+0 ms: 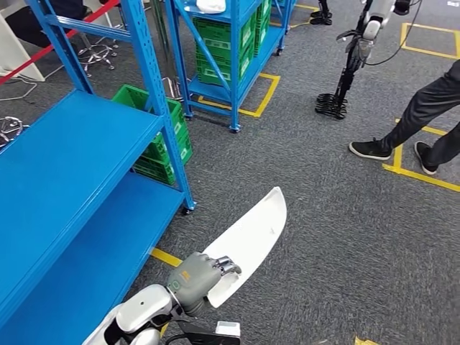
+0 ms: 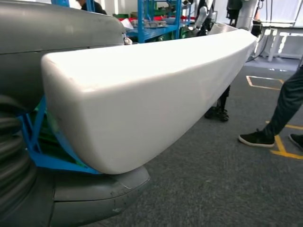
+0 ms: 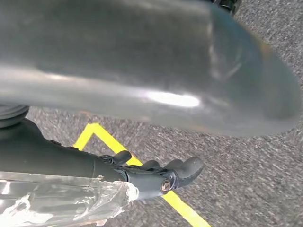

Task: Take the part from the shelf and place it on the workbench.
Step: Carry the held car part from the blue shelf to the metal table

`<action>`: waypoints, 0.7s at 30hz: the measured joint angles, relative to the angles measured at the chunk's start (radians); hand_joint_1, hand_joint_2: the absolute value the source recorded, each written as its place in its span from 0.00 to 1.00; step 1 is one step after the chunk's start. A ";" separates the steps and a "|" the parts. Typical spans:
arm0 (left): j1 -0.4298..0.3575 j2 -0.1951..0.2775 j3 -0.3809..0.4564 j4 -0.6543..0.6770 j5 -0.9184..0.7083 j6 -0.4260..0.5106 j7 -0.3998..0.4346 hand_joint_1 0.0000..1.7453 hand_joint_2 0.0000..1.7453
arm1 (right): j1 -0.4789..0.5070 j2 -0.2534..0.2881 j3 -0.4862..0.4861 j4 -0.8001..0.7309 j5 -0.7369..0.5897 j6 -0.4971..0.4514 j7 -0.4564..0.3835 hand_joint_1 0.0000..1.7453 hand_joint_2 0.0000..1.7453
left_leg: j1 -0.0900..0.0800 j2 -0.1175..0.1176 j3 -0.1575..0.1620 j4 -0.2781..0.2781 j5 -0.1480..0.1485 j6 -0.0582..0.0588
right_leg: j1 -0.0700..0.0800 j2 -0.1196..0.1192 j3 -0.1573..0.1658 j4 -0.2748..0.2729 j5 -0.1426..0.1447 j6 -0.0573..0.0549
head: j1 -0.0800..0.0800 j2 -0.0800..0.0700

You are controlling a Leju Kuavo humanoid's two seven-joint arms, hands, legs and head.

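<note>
1. Beside the blue shelf [image 1: 70, 180], low in the head view, the left hand [image 1: 198, 279] grips the near end of a long white part [image 1: 255, 233]; its far end projects forward and upward over the grey carpet floor [image 1: 336, 244].
2. Held by one end only, the part rides as a cantilever. Judged from the task, this suits carrying: the free end stays off the shelf post [image 1: 162, 108] and above the floor.
3. Seen from the left wrist, the part [image 2: 143, 99] lies between the grey thumb [image 2: 100, 194] on one side and the hand's cover on the other, so the grasp clamps its smooth, curved body across the width.
4. Seen from the right wrist, the right hand [image 3: 157, 175] hangs over the carpet and a yellow floor line [image 3: 178, 203], its dark fingers [image 3: 185, 169] lightly curled and apart, with nothing in them.
5. No bench appears; the part is off the shelf and in hand, so the carry to the bench appears to remain.
6. Green crates [image 1: 162, 144] sit low in the shelf. A person's legs [image 1: 417, 122] and another robot's leg [image 1: 347, 72] stand ahead, well apart from the part; a swing of its long free end is the likely hazard.
</note>
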 joint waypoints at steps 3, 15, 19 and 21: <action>-0.002 -0.001 -0.004 0.001 -0.001 0.000 -0.002 1.00 1.00 | 0.006 0.000 0.000 0.000 0.000 -0.001 0.000 0.00 0.00 | 0.001 0.031 0.000 -0.007 0.000 0.020 | 0.001 -0.039 -0.029 0.041 -0.024 0.015 | 0.005 0.000; -0.004 0.000 -0.017 0.010 -0.005 0.000 -0.008 1.00 1.00 | 0.000 0.004 0.000 0.000 0.000 -0.002 -0.002 0.00 0.00 | -0.019 0.153 0.021 -0.001 -0.022 0.011 | 0.012 -0.167 -0.008 0.019 -0.001 0.000 | 0.010 0.000; -0.007 0.000 -0.017 0.010 -0.001 0.000 -0.010 1.00 1.00 | 0.002 0.004 0.000 0.000 -0.001 -0.003 -0.002 0.00 0.00 | -0.013 0.126 -0.003 0.057 -0.069 -0.010 | 0.006 -0.125 -0.011 0.012 0.006 -0.022 | 0.008 0.000; -0.007 0.001 -0.017 0.012 0.001 -0.001 -0.011 1.00 1.00 | 0.000 0.004 0.000 0.000 -0.001 -0.003 -0.002 0.00 0.00 | -0.011 0.086 -0.069 0.191 -0.131 -0.014 | 0.004 -0.104 -0.012 0.011 0.008 -0.026 | 0.005 0.000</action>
